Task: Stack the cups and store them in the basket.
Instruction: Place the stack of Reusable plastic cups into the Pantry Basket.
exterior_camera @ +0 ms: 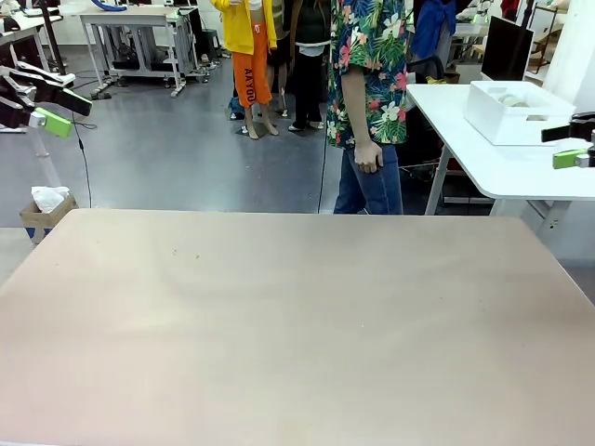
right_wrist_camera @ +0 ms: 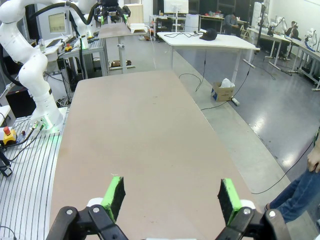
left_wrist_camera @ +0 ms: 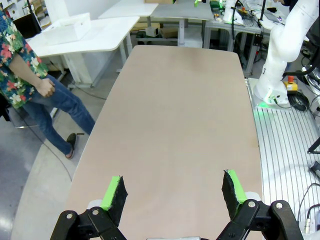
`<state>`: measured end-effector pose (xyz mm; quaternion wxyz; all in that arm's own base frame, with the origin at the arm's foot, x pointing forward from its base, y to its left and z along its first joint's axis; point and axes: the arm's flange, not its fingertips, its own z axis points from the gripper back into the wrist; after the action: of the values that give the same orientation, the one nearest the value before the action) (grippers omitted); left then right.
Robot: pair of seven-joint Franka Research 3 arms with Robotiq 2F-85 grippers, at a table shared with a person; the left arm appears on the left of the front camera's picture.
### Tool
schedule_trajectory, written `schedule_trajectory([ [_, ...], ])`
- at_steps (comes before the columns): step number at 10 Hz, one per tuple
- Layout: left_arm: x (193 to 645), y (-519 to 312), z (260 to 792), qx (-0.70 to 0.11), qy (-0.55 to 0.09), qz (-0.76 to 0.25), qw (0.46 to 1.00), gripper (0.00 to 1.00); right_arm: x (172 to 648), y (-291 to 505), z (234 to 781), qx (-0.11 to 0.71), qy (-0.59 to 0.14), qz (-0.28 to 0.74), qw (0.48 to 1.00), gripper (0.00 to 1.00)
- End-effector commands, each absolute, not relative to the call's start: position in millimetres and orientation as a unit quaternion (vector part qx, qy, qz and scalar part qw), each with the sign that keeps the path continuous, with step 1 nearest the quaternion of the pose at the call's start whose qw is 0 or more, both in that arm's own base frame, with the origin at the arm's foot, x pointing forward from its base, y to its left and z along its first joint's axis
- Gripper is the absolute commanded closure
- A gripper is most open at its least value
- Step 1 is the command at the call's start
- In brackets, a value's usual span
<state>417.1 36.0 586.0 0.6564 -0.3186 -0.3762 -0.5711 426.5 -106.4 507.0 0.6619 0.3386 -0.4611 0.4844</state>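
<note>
The basket [exterior_camera: 516, 113], a white tub, stands on a white side table beyond the far right corner of my table, and is also in the left wrist view [left_wrist_camera: 67, 29]. Pale shapes lie inside it, too small to tell. The cups are out of view. My left gripper [exterior_camera: 63, 111] hangs open and empty, high off the table's left side; its wrist view shows the jaws [left_wrist_camera: 174, 192] spread wide over bare tabletop. My right gripper [exterior_camera: 569, 146] hangs open at the right edge, just in front of the basket, with nothing between its jaws [right_wrist_camera: 171, 200].
The tan table [exterior_camera: 297, 316] is bare. A person in a floral shirt [exterior_camera: 372, 74] stands at its far side, one hand [exterior_camera: 368, 158] hanging down. The white side table [exterior_camera: 502, 172] is to the right. A cardboard box [exterior_camera: 46, 212] sits on the floor at left.
</note>
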Motion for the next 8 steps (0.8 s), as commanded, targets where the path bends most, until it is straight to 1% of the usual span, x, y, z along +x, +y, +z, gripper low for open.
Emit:
schedule_trajectory([
  [1, 415.7, 33.7, 588.4, -0.323, -0.376, -0.569, 0.656, 0.00, 426.1, -105.5, 510.1, 0.337, -0.461, 0.482, 0.664, 0.00],
  [8, 415.7, 33.7, 588.4, -0.323, -0.376, -0.569, 0.656, 0.00, 426.1, -105.5, 510.1, 0.337, -0.461, 0.482, 0.664, 0.00],
])
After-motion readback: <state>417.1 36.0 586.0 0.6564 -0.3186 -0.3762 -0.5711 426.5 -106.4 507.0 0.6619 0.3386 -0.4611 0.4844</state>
